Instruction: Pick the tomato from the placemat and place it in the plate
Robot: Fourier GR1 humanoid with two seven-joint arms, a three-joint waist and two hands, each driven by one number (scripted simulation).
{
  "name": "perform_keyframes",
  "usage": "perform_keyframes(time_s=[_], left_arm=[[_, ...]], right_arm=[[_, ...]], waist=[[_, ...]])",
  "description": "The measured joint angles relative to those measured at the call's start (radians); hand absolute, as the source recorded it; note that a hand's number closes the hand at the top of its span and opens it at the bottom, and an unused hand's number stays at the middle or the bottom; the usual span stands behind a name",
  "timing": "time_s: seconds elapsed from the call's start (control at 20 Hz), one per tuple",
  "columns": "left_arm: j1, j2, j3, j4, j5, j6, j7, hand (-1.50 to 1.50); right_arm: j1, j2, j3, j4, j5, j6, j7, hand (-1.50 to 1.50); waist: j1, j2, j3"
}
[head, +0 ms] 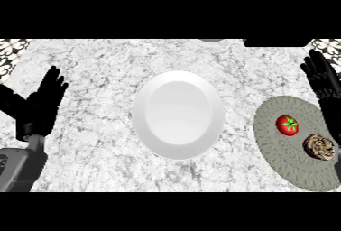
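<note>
Right robot hand at right edge, above placemat's far rim: fingers straight, nothing held. Left robot hand at left edge, open, fingers up, empty. Small red tomato lies on round grey-green woven placemat, near brown round lump. Round white plate mid grey-white marble surface, just beside placemat.

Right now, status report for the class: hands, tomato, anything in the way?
Left hand open, resting at left. Right hand open beside placemat. Tomato on placemat, untouched. Nothing between it and plate.
</note>
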State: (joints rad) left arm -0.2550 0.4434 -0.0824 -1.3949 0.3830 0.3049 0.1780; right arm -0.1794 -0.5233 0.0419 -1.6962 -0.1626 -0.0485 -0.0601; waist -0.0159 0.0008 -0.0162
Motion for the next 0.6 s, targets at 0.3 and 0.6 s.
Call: perform_keyframes(time_s=[0.3,0.6], left_arm=[[0.082,0.082,-0.041,-0.01,-0.124,-0.028,-0.104,0.0],[0.194,0.121,-0.086,-0.022,-0.215,-0.038,-0.217,0.0]], right_arm=[[-0.009,0.15,-0.173,0.047,-0.269,-0.047,0.004,-1.5],[0.057,0.213,-0.349,0.114,-0.207,-0.294,-0.098,-1.5]], waist=[[0.01,-0.004,0.018],[0.012,-0.003,0.017]])
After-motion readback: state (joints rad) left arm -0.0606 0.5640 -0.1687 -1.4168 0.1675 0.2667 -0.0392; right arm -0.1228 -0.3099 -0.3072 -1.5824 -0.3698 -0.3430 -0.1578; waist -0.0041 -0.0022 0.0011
